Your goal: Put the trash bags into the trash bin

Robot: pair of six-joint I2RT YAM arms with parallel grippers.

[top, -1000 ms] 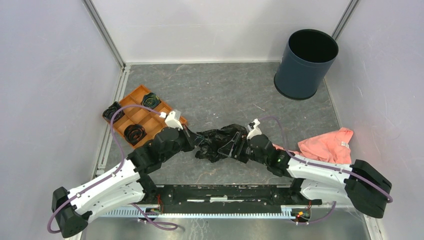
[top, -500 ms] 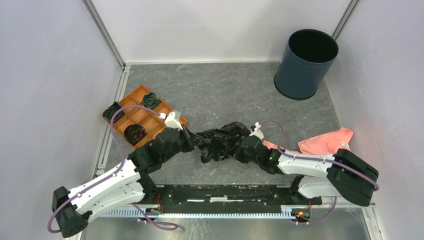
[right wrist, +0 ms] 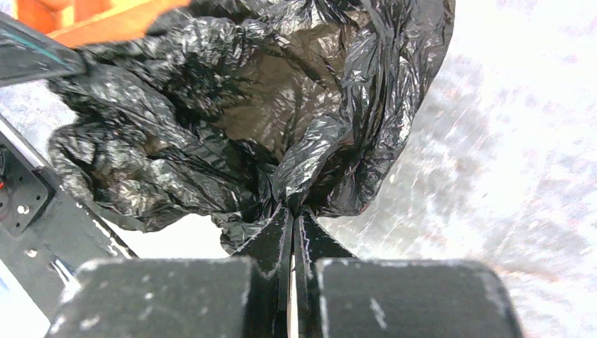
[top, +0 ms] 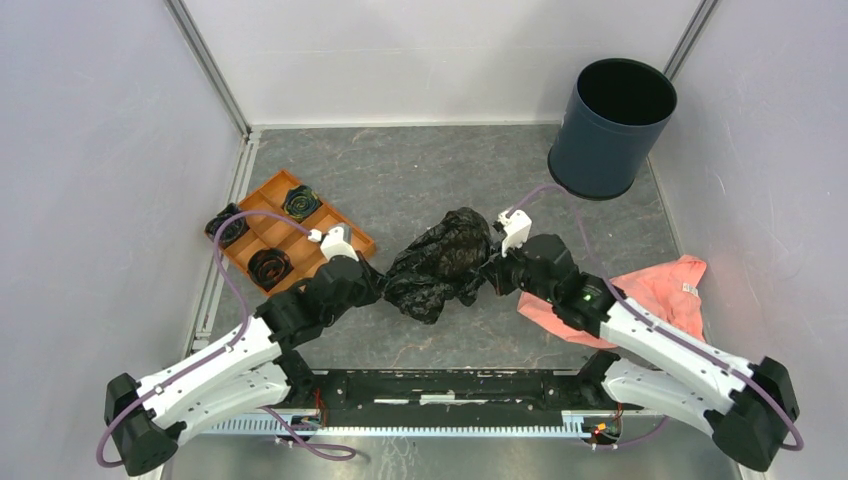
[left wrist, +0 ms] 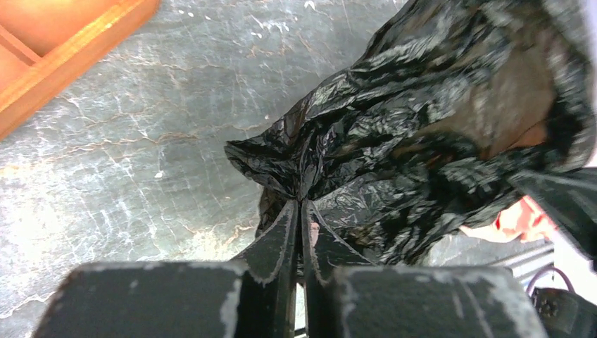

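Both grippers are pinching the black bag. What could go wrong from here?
The left gripper and right gripper each pinch only a thin fold of the trash bag; pulling apart may tear it or slip.
The trash bin stands in the far right corner, probably a stretch for the left gripper.
The right arm passes over the pink cloth and might drag it.

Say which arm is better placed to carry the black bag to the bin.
Right. The right arm pinches the trash bag on the side nearer the trash bin; the left arm grips its far side.
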